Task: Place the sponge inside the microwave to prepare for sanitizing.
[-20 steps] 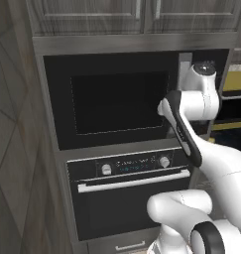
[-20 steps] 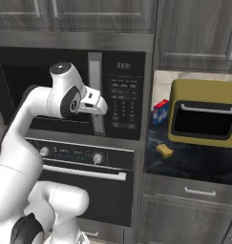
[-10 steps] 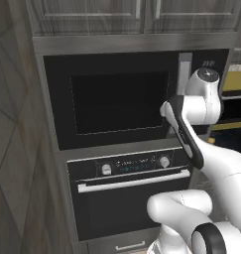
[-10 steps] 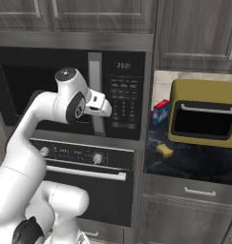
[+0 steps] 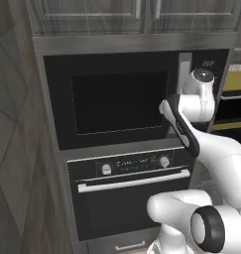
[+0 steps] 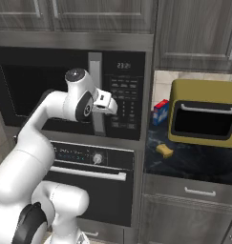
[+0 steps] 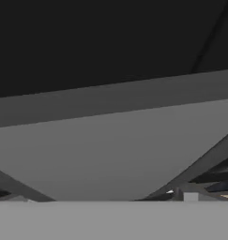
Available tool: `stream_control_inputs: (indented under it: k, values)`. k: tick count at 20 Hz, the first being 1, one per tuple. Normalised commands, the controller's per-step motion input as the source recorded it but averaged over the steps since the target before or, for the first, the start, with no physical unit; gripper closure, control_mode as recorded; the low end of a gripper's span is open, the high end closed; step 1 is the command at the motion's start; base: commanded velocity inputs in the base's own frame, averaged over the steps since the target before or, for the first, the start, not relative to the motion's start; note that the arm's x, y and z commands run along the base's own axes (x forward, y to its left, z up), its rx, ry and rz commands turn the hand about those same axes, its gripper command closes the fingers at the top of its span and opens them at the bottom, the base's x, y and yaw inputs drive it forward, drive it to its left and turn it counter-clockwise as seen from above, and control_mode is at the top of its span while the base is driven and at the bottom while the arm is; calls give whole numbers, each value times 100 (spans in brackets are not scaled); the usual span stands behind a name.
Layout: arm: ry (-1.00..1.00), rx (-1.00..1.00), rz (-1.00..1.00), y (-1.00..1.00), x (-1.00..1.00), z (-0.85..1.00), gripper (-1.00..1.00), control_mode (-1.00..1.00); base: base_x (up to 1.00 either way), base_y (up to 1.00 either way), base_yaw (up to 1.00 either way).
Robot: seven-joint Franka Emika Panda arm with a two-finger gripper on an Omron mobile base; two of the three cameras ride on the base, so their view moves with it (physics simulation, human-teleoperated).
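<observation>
One small yellow sponge [image 6: 164, 150] lies on the dark table [image 6: 203, 164] to the right of the oven column, just in front of the lower left corner of the olive-yellow toaster oven [image 6: 203, 119] and well apart from your arm. A blue box [image 6: 160, 112] stands behind it, against the wall beside the toaster oven.

Your microwave [image 5: 112, 101] is shut: its dark glass door sits flush in the steel trim, with the vertical steel handle [image 6: 95, 95] between the glass and the keypad [image 6: 124, 100], whose display is lit. Below it is the black oven [image 5: 129, 193] with its knobs and bar handle.

Your arm is raised in front of the microwave's right side, and the claw [image 6: 109, 106] is up by the door handle, over the edge of the keypad in the right base view. Its jaws stand wide apart and hold nothing. From the base views you cannot tell whether the claw touches the handle. Your hand view looks very closely at a black surface above a broad grey band, too close for you to name any part.
</observation>
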Motion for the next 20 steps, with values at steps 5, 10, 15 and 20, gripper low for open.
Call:
stream_control_inputs:
  k: [5, 10, 15, 20]
  values:
    - [-3, 0, 0, -4, 44, -6, -100, -100, 0, 0, 0]
    - [-20, 0, 0, -1, 24, -24, -100, -100, 0, 0, 0]
    - [-32, 0, 0, 0, 0, -28, -100, -100, 0, 0, 0]
    - [-33, 0, 0, 0, 0, -22, -100, -100, 0, 0, 0]
